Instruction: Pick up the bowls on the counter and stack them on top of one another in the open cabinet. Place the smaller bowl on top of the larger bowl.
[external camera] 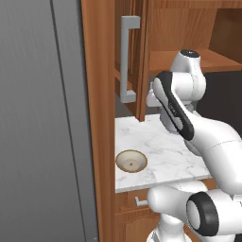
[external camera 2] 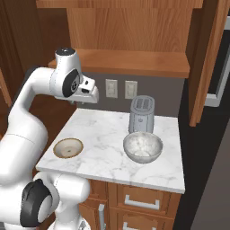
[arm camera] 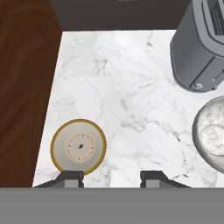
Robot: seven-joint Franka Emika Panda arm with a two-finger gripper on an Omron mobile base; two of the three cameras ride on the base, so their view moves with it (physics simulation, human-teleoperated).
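- Hand view looks straight down on the surface (arm camera: 131, 87), with the two fingers (arm camera: 72, 178) parted and empty at its lower edge.
- Just beyond the left finger, the smaller bowl (external camera 2: 68, 148) sits upright by the surface's front left corner.
- Near the front edge, toward the right side, the larger bowl (external camera 2: 143, 147) stands well apart from it.
- Right behind that bowl stands a grey toaster (external camera 2: 142, 114).
- Above the back edge hangs the open cabinet (external camera 2: 134, 60), its shelf bare.

Larger bowl (arm camera: 210, 138) cut off by the hand view's right edge — toaster (arm camera: 203, 43) cropped at top and right. Gripper (arm camera: 111, 178) fingertips show at the lower edge — jaws open, empty.
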